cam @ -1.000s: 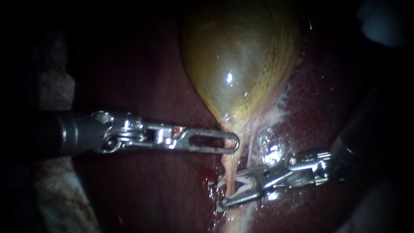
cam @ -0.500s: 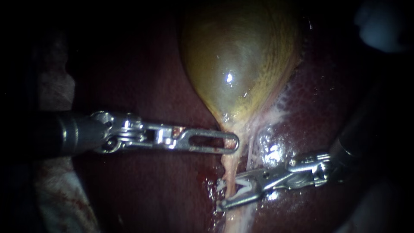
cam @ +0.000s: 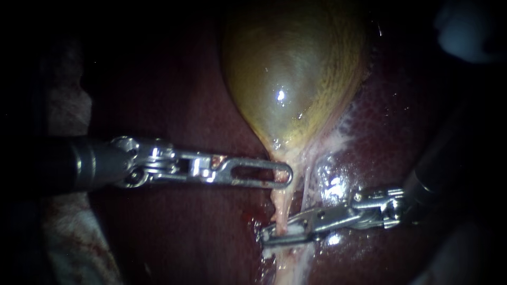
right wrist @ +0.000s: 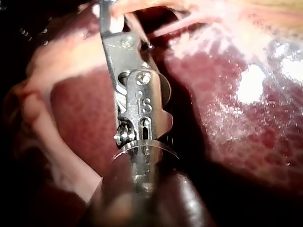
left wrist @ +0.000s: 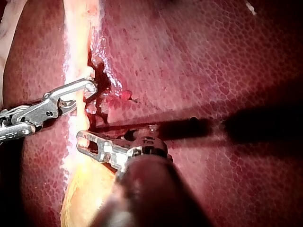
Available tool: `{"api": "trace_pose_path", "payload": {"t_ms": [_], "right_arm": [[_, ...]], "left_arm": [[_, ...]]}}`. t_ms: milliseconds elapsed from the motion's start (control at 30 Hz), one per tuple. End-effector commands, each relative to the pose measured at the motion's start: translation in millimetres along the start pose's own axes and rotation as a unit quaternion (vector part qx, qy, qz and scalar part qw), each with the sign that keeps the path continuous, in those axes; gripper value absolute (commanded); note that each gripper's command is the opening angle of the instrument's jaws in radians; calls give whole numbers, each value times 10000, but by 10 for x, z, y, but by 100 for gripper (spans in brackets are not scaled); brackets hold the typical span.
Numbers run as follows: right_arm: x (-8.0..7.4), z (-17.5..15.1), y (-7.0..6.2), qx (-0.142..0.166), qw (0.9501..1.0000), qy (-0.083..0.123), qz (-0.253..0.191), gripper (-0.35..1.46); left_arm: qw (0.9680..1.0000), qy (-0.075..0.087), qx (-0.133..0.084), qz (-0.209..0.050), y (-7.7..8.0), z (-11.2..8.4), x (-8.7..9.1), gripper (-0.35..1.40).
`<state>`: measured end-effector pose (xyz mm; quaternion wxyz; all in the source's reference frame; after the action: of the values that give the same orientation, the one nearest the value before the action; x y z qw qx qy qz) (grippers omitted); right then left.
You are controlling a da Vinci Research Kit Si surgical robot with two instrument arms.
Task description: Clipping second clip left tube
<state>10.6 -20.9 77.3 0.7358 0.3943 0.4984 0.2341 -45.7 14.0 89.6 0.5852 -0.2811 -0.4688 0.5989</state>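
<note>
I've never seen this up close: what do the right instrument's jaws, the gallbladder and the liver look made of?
The right instrument looks like bare polished metal, given its silver glints. The gallbladder seems a thin, wet, yellow-green membrane, taut and shiny. The liver is soft-looking dark-red tissue, moist, finely mottled.

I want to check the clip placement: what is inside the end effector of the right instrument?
The right instrument is shut on the pale tube, a white clip showing inside. Metal covers the clip's ends and the tube's back.
</note>
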Motion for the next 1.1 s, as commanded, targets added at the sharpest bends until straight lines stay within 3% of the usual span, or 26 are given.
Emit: {"api": "trace_pose_path", "payload": {"t_ms": [33, 567, 1100], "right_arm": [[0, 0, 1, 9, 10000, -6, 27, -35], [-3, 1, 4, 47, 9998, 7, 183, -35], [-23, 8, 0, 195, 9994, -24, 291, -35]], "left_arm": [[10000, 2, 4, -2, 0, 0, 0, -35], [10000, 3, 4, 0, -1, 0, 0, -35], [10000, 3, 4, 2, -1, 1, 0, -35]]}}
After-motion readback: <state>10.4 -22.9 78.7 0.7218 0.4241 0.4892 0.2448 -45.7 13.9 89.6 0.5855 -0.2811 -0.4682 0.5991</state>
